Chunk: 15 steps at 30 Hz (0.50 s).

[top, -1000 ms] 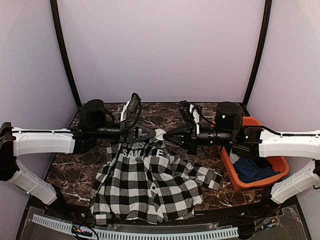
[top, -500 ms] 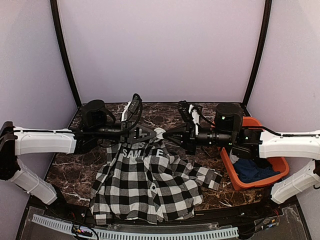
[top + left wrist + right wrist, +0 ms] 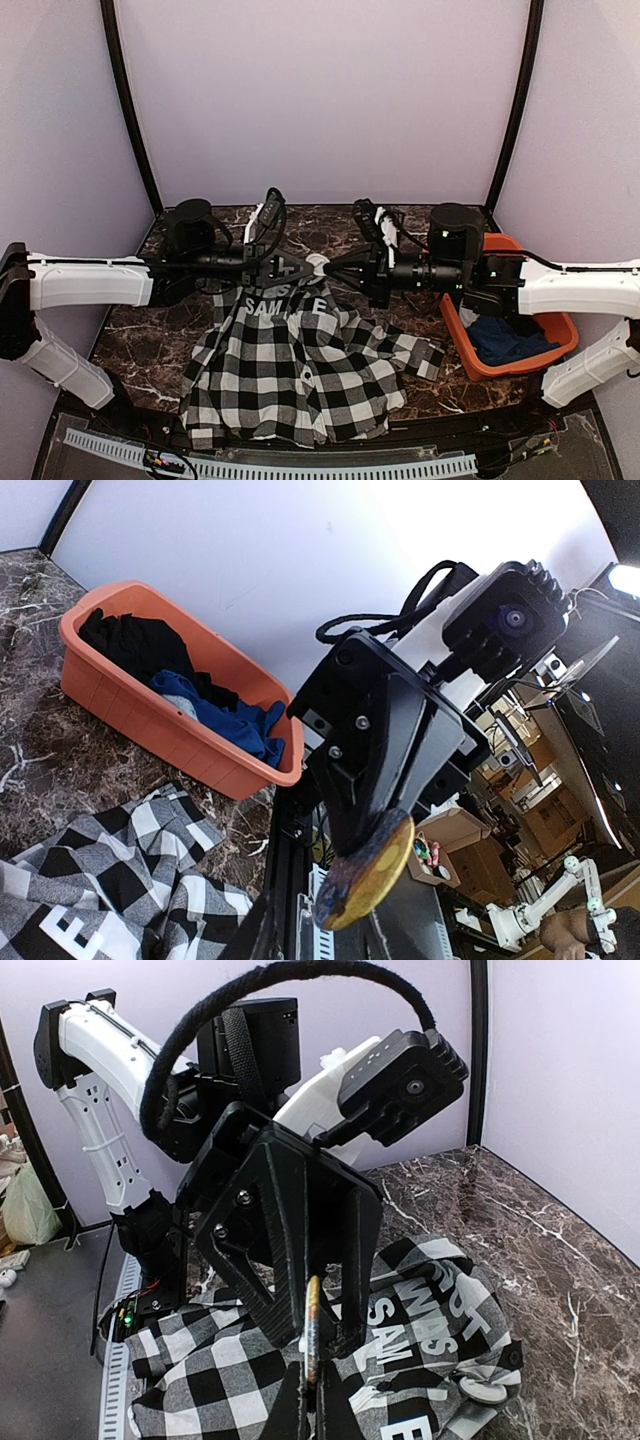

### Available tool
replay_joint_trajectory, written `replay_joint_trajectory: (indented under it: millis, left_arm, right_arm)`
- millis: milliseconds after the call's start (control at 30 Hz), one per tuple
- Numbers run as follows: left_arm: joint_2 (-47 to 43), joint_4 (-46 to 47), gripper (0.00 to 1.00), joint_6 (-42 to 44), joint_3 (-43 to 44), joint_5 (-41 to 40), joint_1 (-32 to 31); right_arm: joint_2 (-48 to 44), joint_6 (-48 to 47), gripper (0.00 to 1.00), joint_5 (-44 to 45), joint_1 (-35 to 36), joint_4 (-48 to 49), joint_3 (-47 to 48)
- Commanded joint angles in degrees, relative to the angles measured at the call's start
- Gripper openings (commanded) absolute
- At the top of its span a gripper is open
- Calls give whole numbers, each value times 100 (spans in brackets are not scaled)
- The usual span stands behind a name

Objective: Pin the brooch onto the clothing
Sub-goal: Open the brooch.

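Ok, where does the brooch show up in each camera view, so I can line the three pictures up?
Top external: the brooch is a small pale spot at centre, just above the shirt's lettering.
Left wrist: lower centre, a yellow-and-blue disc, face partly towards the camera.
Right wrist: lower centre, edge-on, a thin upright strip.
Shared landmark: the checked shirt with white lettering lies below the brooch in all three.

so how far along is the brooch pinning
Done: the brooch is picked up, clamped in the right jaws in mid-air above the checked flannel shirt. In hand: the left jaws stand part open around the brooch's edge, maybe for a handover or to open its pin; contact is unclear. Left: bring it down and pin it on the shirt, which it isn't touching yet.
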Motion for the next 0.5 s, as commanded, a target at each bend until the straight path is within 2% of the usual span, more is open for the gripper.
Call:
replay_joint_trajectory:
  millis: [0,233,467]
  left_arm:
    - [-15,-136,28,144,185,7,-22]
    - [-19,-291,22,209,246,-62,-29]
    - [-26,-555,9,356,302,-236,-29]
  right_arm:
    - [81,21,0,85,101,33,224]
    - [96,10,0,103,156,7,285]
    - [64,-7,0,128,226,-8,309]
